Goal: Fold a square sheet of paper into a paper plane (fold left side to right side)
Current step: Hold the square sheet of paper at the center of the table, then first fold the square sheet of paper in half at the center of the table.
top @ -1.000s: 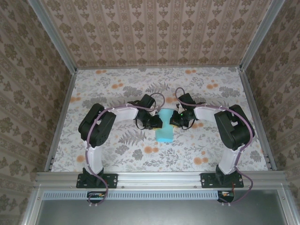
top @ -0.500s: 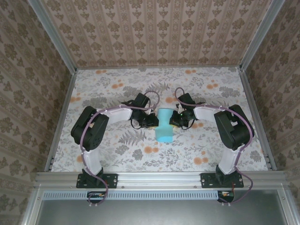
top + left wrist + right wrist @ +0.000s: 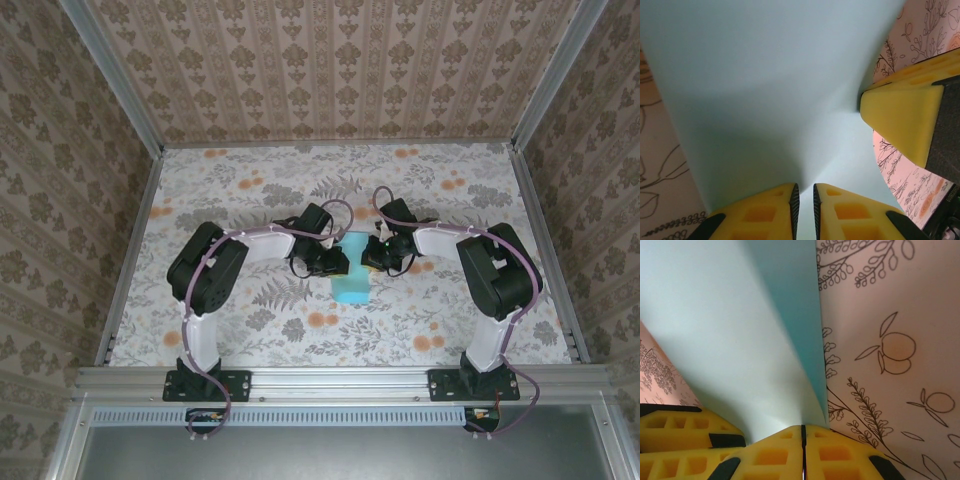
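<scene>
The square sheet of paper (image 3: 352,288) lay at the middle of the desk (image 3: 250,180), a narrow light-blue strip with its far part raised between the two tools. The right tool (image 3: 372,258) was clenched on it: at the right wrist, a creased flap of the paper ran down into the tightly closed yellow fingers (image 3: 840,455). The left tool (image 3: 335,262) met the sheet from the other side. Its fingers (image 3: 760,215) stood nearly together, with a thin slit over the paper's middle; whether they pinched it I could not tell. Both arms bent inward and crowded over the sheet's far half. The desk wore a floral cloth, and patterned wallpaper panels (image 3: 330,70) enclosed it behind an aluminium rail (image 3: 340,380).
</scene>
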You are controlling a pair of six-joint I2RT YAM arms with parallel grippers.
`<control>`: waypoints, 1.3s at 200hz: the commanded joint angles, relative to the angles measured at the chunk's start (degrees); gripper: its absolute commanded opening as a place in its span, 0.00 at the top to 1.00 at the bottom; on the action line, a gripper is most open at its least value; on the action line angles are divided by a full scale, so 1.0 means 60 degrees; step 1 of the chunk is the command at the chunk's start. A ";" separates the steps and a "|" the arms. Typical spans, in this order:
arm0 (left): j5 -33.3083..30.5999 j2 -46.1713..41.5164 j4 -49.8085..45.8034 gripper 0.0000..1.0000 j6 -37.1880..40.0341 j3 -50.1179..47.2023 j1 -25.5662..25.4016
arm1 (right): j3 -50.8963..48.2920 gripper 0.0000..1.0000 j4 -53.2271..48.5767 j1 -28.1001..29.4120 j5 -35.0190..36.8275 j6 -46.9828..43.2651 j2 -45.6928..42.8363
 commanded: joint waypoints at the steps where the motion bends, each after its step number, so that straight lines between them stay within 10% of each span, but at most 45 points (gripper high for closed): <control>1: -0.0410 0.0104 -0.0446 0.80 0.0001 -0.0160 -0.0086 | -0.0203 0.91 0.0294 0.0008 -0.0063 -0.0156 -0.0270; 116: -0.0502 0.0141 -0.0477 0.80 -0.0045 -0.0207 -0.0203 | 0.0828 0.92 0.2055 0.0065 -0.1035 0.0398 0.0574; 260: 0.0021 -0.0500 -0.0548 0.79 0.0237 -0.0627 -0.0318 | 0.1704 0.92 -0.0457 0.0016 0.0318 -0.0042 0.1907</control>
